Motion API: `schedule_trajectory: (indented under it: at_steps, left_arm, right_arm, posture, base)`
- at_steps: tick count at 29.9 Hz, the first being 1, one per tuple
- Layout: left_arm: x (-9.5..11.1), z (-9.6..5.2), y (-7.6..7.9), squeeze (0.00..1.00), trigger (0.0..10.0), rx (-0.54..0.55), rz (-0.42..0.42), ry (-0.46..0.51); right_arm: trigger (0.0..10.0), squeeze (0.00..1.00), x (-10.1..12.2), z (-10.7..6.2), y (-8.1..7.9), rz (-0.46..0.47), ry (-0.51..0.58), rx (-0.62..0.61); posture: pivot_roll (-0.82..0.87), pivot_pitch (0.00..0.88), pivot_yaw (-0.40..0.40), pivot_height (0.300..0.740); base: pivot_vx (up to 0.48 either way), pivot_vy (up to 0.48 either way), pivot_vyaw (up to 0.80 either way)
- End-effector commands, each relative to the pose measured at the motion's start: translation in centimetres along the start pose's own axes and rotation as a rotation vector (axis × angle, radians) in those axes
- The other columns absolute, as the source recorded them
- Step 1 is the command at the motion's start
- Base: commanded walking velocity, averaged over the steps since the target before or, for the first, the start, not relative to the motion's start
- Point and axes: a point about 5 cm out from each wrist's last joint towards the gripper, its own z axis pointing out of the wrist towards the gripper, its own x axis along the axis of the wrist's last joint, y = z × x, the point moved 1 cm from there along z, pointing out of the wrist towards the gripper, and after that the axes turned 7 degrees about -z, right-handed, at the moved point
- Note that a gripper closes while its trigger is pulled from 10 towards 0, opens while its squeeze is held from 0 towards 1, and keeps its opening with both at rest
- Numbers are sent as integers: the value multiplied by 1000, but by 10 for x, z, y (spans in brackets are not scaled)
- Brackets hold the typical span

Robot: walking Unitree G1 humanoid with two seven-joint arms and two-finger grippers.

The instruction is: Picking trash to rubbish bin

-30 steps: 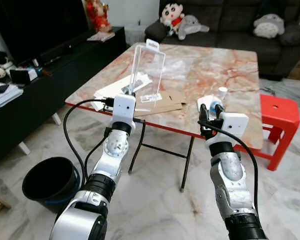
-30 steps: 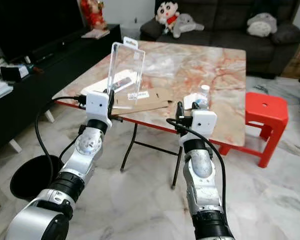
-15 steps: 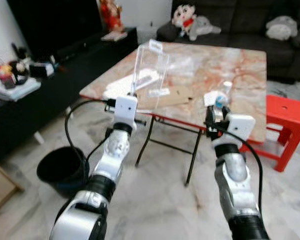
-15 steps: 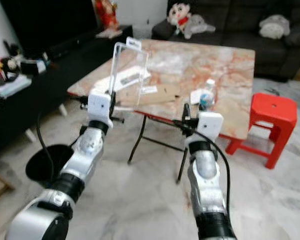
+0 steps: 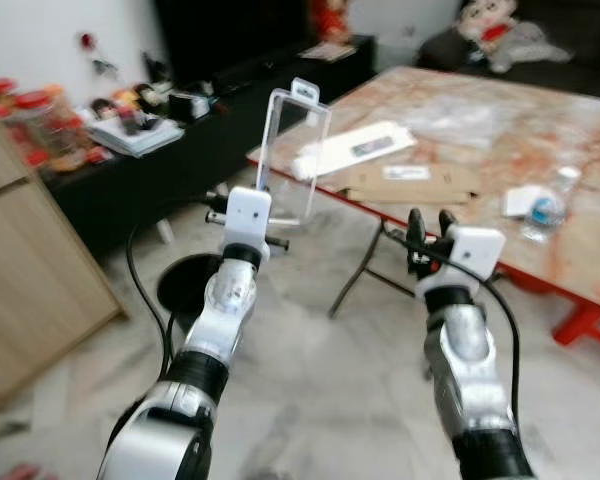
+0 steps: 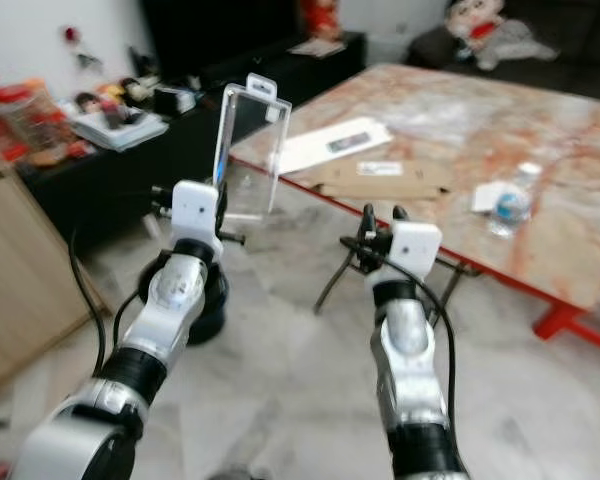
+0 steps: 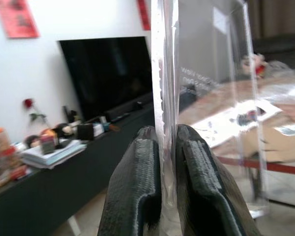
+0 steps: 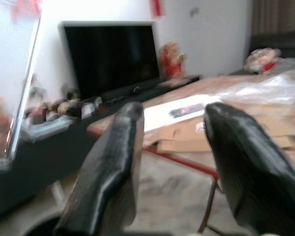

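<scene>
- currently the left gripper (image 5: 262,190) is clamped on a clear plastic package (image 5: 293,150), holding it upright by its lower edge; in the left wrist view the two black fingers (image 7: 137,187) pinch only a thin seam of the plastic package (image 7: 164,98).
- risk, judged: the grip is narrow and sits at the base of a tall, light sheet, so a swing or jolt of the arm could make the package pivot or slip out before it is over the bin.
- right gripper (image 5: 427,222) is held forward with its fingers (image 8: 108,172) apart and nothing between them.
- black rubbish bin (image 5: 188,285) stands on the marble floor (image 5: 320,400) below and just beyond the left arm, partly hidden by it; the package is held well above it, not yet over the opening as far as i can tell.
- risk, judged: a release from this height could let the flat, light package drift and land beside the bin.
- package look: transparent, rectangular, box-like, with a hang tab at the top; appears empty.
- farther: table (image 5: 450,110) with cardboard (image 5: 410,180), papers and a water bottle (image 5: 552,203).
</scene>
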Motion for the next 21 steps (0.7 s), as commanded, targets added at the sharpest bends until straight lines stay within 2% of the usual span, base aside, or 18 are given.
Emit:
schedule_trajectory:
  at_steps: [1, 13, 17, 18, 21]
  left_arm:
    - [-3, -1, -3, 0, 10000, 16, -4, -21]
    - [-8, -3, -4, 0, 10000, 20, -16, -42]
    - [-20, -11, -9, 0, 10000, -4, 30, -71]
    - [-28, -16, -13, 0, 10000, -25, 74, -93]
    - [-36, -21, -20, 0, 10000, -26, 90, -128]
  right_arm:
    - [10000, 0, 2, 2, -3, -2, 7, 12]
    - [10000, 0, 0, 2, -6, 1, 0, 26]
    - [10000, 0, -6, 1, -7, 3, -19, 33]
    - [10000, 0, -12, -1, -6, 10, -43, 36]
    - [10000, 0, -20, -4, -5, 6, -73, 40]
  posture:
    - [97, 18, 71, 740]
    - [100, 21, 60, 740]
    - [101, 23, 53, 740]
    - [101, 24, 51, 740]
    - [102, 26, 49, 740]
  base:
    - [0, 0, 675]
    - [0, 0, 674]
    - [0, 0, 650]
    - [0, 0, 0]
    - [0, 0, 0]
